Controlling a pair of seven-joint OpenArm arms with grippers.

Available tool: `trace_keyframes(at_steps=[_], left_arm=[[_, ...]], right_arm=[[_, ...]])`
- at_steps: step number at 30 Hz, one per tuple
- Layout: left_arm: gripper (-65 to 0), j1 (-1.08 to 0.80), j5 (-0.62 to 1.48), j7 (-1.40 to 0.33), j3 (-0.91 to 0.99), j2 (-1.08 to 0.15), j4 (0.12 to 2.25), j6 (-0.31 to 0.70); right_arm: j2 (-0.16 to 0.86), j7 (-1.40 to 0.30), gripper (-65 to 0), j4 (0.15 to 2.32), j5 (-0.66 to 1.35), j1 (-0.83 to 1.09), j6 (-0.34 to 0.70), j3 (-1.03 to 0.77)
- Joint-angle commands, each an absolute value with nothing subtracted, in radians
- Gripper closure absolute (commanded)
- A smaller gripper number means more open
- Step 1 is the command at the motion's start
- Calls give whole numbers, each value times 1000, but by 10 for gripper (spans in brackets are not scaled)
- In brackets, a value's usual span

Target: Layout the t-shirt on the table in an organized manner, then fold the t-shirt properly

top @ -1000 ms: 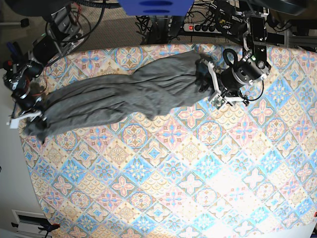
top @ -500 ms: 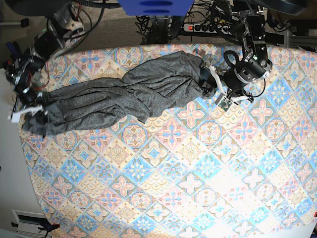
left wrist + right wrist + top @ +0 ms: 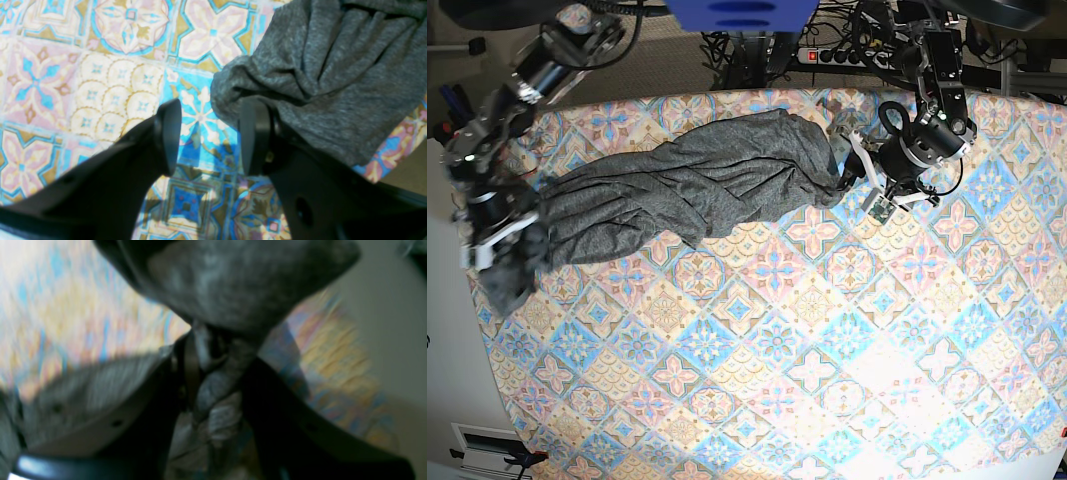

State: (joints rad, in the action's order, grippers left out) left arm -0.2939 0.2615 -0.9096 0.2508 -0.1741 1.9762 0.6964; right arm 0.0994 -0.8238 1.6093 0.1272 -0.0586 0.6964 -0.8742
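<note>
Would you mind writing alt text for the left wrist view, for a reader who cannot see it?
The left gripper is open with nothing between its black fingers, well above the table with its pastel tile-patterned cloth. A bunched edge of the dark grey t-shirt lies on the table below one finger and fills the upper right.

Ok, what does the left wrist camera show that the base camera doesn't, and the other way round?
Only the left wrist view shows the left pincer open with nothing between its pads, a bunched edge of the t-shirt lying below one finger. Only the base view shows the whole rumpled t-shirt stretched across the table, and the right pincer at its far end. Both show grey fabric on patterned cloth.
</note>
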Motion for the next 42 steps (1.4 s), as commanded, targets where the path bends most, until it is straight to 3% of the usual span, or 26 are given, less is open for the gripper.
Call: trace_keyframes(at_steps=[1, 13, 21, 25, 38, 42], left_arm=[[-282, -289, 277, -892, 252, -177, 1991, 698], [-282, -295, 277, -891, 252, -177, 1991, 698], [-282, -294, 277, -891, 252, -177, 1991, 698], [-282, -294, 277, -891, 252, -177, 1991, 698], [-282, -292, 277, -891, 252, -176, 1991, 698], [-282, -292, 277, -891, 252, -176, 1991, 698]], right_arm=[[122, -754, 0, 1656, 148, -87, 698, -860], [-31, -498, 0, 1767, -120, 48, 698, -705], [-143, -229, 0, 1764, -300, 142, 698, -659], [-151, -137, 0, 1748, -341, 180, 698, -645], [-150, -97, 0, 1728, -351, 295, 698, -493], [-150, -97, 0, 1705, -469, 295, 698, -453]])
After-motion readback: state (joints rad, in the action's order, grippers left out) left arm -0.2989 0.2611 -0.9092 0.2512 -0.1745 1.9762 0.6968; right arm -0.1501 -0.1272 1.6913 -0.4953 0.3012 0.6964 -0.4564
